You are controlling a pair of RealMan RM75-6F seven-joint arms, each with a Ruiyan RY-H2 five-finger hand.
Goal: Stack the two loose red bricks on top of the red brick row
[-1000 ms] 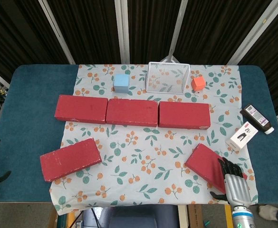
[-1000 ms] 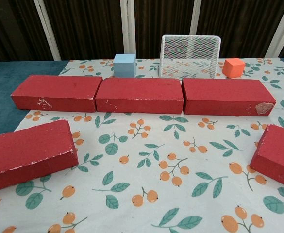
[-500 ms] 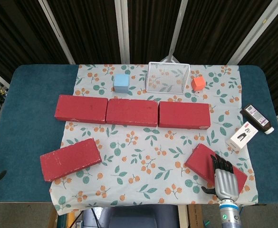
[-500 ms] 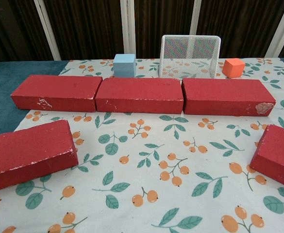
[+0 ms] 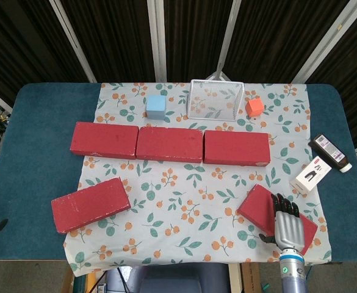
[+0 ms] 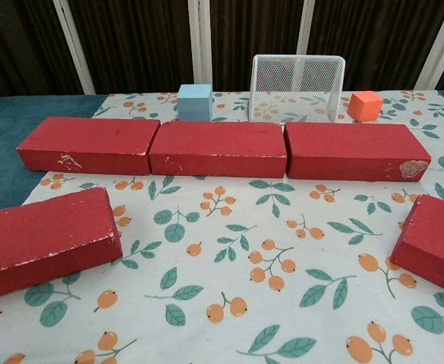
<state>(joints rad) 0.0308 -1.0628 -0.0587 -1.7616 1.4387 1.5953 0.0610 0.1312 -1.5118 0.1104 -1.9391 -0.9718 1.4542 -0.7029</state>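
Your right hand (image 5: 286, 221) is hovering, fingers apart and gripping nothing, over the loose right-hand red rectangular brick (image 5: 265, 209), lying on the floral cloth (image 5: 184, 207) with its long axis diagonal.

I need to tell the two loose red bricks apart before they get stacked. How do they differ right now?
The left loose brick lies near the cloth's left edge with nothing over it; the right loose brick lies near the cloth's right edge, with the right hand above its near end. The left loose brick tilts up toward the right in the head view; the right loose brick slants down toward the right. Both are red, lie flat, and sit apart from the brick row.
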